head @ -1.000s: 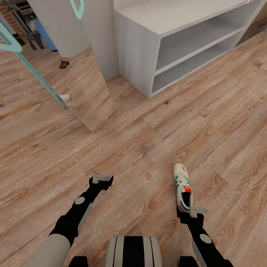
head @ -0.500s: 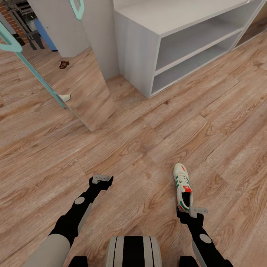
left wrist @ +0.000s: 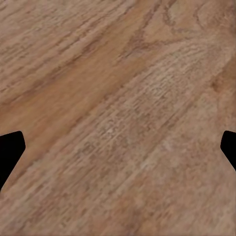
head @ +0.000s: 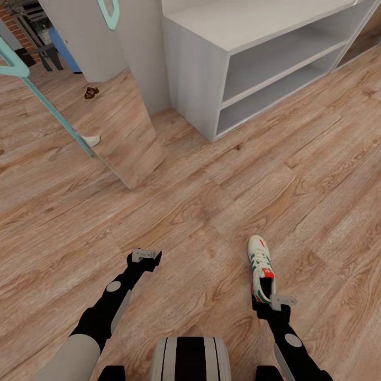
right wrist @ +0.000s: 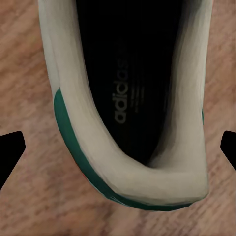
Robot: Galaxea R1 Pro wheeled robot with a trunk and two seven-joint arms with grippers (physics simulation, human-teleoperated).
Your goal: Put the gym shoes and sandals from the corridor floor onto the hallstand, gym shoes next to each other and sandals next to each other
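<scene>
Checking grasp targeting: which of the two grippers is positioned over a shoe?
The right gripper: it sits at the heel of the white and green sneaker, whose opening shows between its fingers in the wrist view. The left gripper hangs above bare floor.

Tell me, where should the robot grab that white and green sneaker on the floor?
Probably at the heel collar. The gym shoe lies upright on the corridor floor, toe pointing away, heel nearest the right gripper. The right wrist view shows the open mouth and padded heel rim between the spread fingers. Coming from above, one finger inside the opening and one behind the heel looks best.
</scene>
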